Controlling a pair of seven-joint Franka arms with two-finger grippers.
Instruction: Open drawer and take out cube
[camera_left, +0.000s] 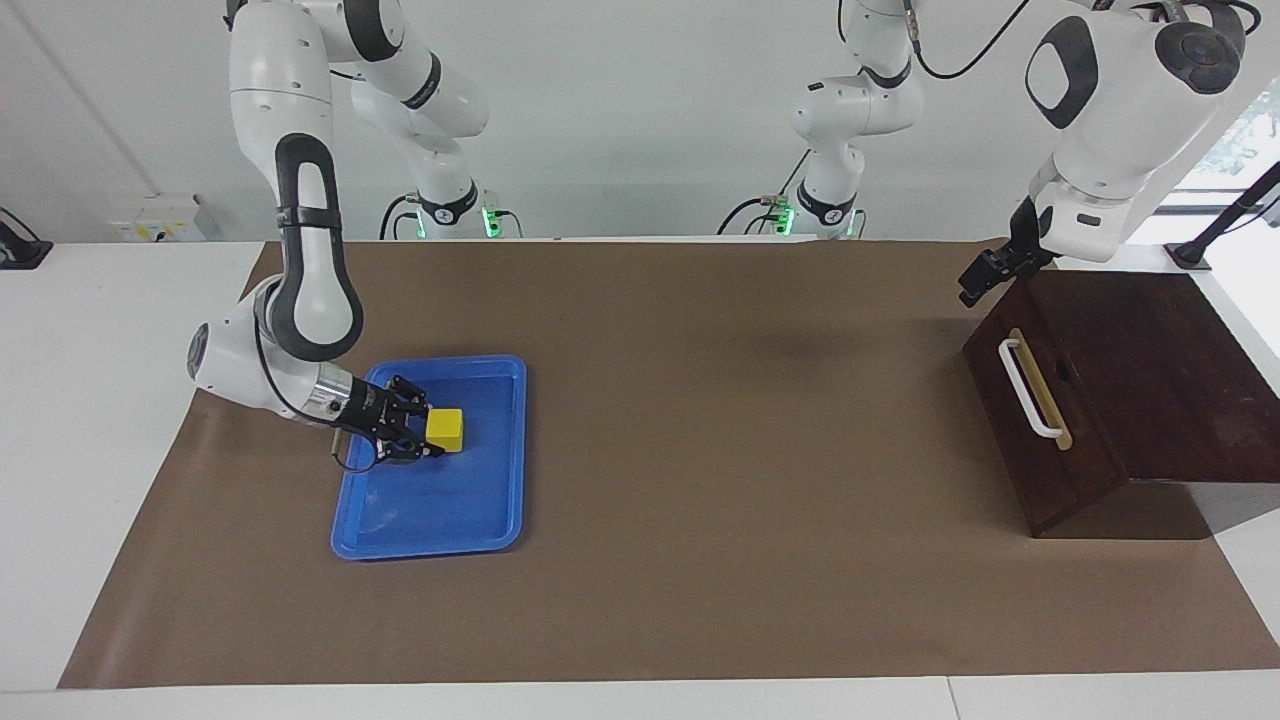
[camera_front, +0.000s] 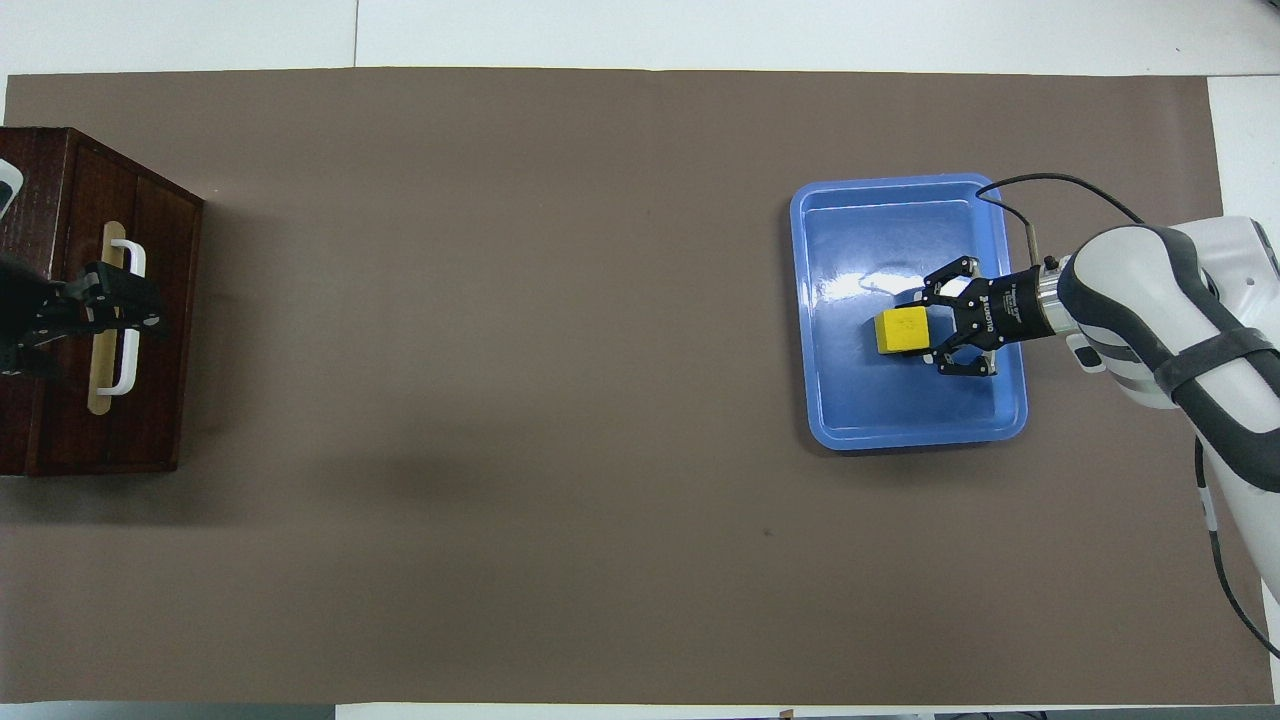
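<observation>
The yellow cube (camera_left: 446, 428) (camera_front: 901, 330) sits between the fingers of my right gripper (camera_left: 432, 433) (camera_front: 918, 332), which is shut on it. Cube and gripper are low inside the blue tray (camera_left: 430, 548) (camera_front: 910, 438); I cannot tell whether the cube touches the tray floor. The drawer (camera_left: 1045, 440) (camera_front: 160, 330) of the dark brown wooden box is pushed in, its white bar handle (camera_left: 1030, 392) (camera_front: 131, 372) facing the middle of the table. My left gripper (camera_left: 978, 280) (camera_front: 118, 306) hangs open and holds nothing, raised over the box's front top edge above the handle.
A brown mat (camera_left: 720, 450) covers the table between tray and box. The wooden box (camera_left: 1160, 380) stands at the left arm's end of the table, the tray toward the right arm's end.
</observation>
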